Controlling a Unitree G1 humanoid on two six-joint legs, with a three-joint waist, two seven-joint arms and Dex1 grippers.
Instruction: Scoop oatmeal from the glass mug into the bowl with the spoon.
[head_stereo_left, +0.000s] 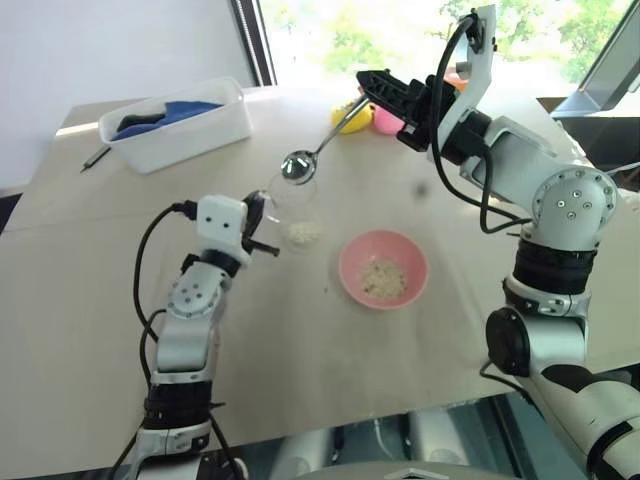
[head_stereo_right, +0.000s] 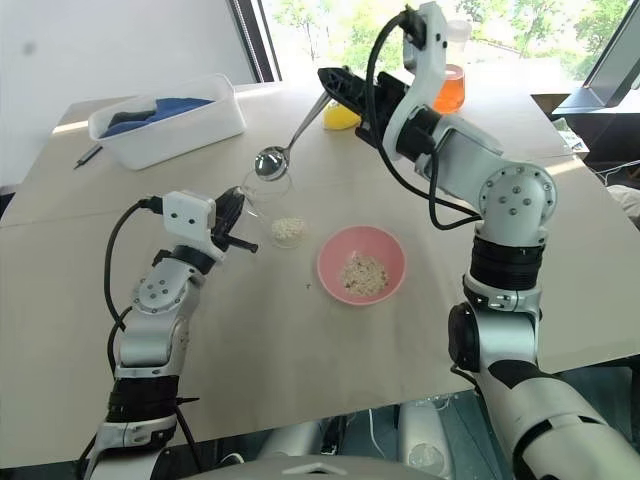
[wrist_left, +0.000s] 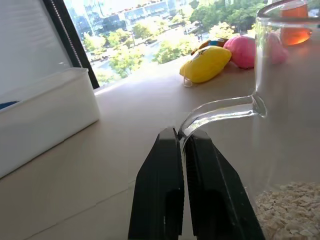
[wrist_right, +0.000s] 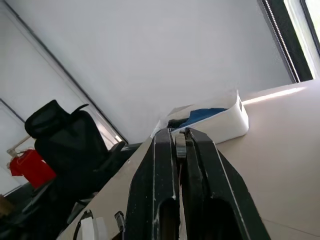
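Oatmeal: dry loose flakes, basically weightless – a small heap sits in the bottom of the glass mug, and another batch is already lying in the bowl. My guess is it spills at the slightest tilt, so the spoon has to stay level on the way over.
Glass mug: thin clear walls, looks fragile and probably slick. It stands on the table just left of the bowl; the curved handle is the sensible place to hold it (not the walls).
Left gripper: closed on that handle, fingers pinched tight around the glass loop.
Spoon: stiff shiny metal, light, thin handle – likely to twist in a pinch grip. Its bowl hangs empty right over the mug's mouth.
Right gripper: clamped shut on the far end of the spoon handle, up above the table.
Bowl: pink, shallow, plastic – light enough to skid if bumped, I'd say.
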